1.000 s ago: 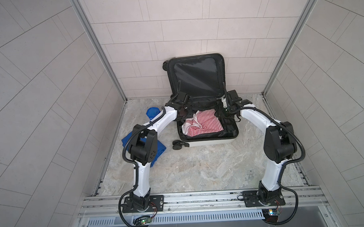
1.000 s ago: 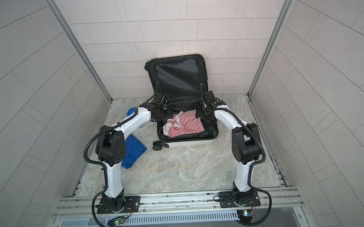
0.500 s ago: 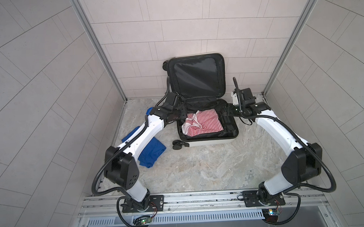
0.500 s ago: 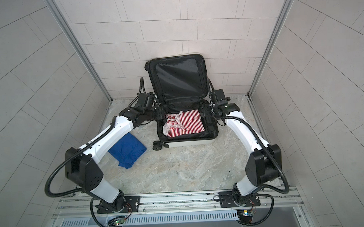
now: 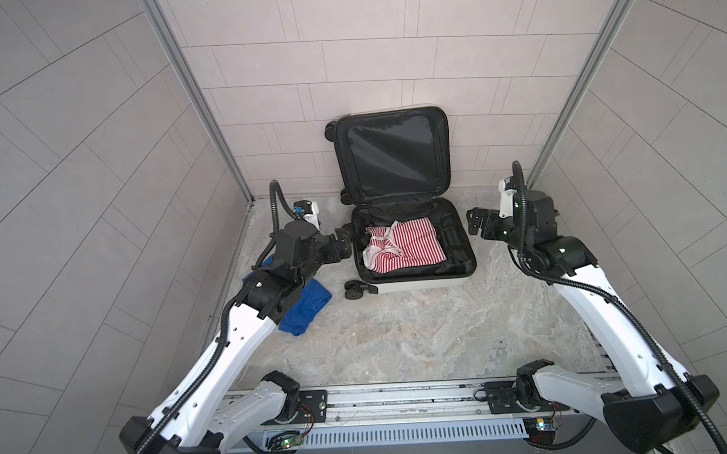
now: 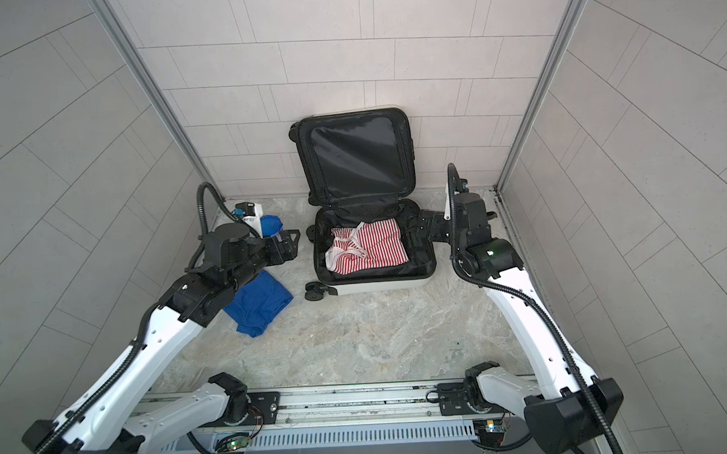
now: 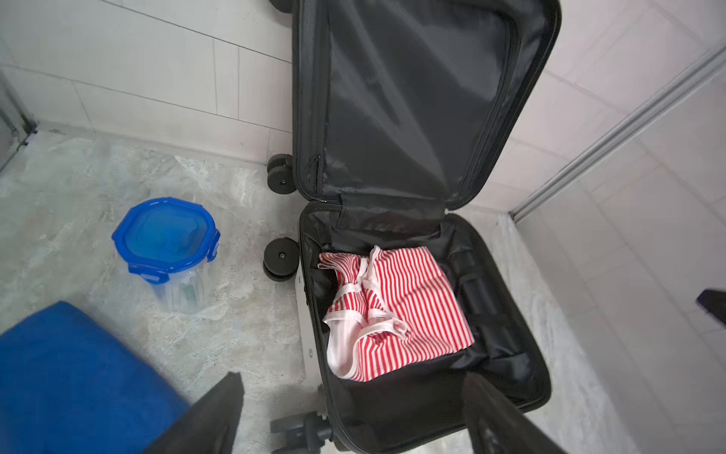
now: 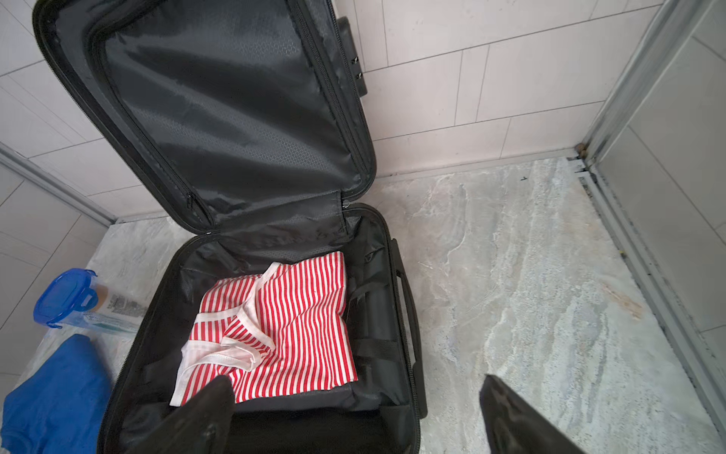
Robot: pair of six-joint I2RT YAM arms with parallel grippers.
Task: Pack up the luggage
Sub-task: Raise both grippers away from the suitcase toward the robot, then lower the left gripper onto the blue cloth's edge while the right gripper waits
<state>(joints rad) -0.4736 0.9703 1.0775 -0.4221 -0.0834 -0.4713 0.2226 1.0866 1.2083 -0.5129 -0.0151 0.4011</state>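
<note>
Open luggage (image 5: 418, 283) sits at the table's back edge; left gripper (image 6: 291, 244) and right gripper (image 5: 476, 223) flank it, jaws released.

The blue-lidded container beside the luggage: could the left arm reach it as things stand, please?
Probably yes. The left gripper is open and empty, and the container stands upright on the floor close by, apart from the luggage, with nothing on it. The blue cloth lies clear of it.

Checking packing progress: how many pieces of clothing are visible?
2. A red-striped garment lies inside the open luggage; a blue garment lies on the floor left of it, partly under the left arm. Others may be hidden.
</note>
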